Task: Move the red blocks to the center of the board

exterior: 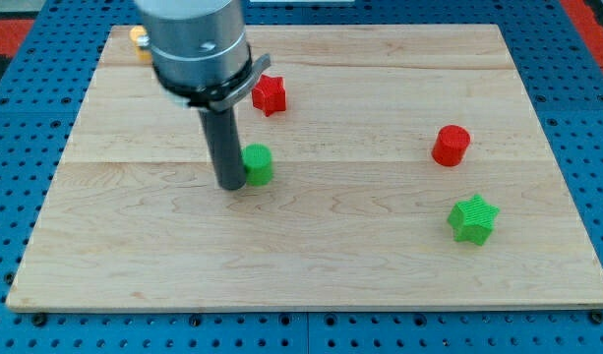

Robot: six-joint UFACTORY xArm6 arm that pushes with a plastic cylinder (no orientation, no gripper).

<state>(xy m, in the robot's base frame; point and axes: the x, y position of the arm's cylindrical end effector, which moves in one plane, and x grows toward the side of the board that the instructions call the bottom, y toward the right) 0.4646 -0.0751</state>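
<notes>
While the wooden board [311,256] is mostly bare mid-frame, my tip [230,185] sits touching the green cylinder [258,164] left of centre (no claw on this rig, just a rod). Red star [270,94] upper left, red cylinder [452,146] right: swing behind each, push inward, avoid the green star [474,218].

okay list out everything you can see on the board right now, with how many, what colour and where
red star block: 1, red, upper middle, right of the rod
red cylinder block: 1, red, right side
green cylinder block: 1, green, centre-left, right beside my tip
green star block: 1, green, lower right
yellow block: 1, yellow, top-left corner, mostly hidden, shape unclear
wooden board: 1, light wood, on blue pegboard
my tip: 1, dark rod, just left of the green cylinder block
</notes>
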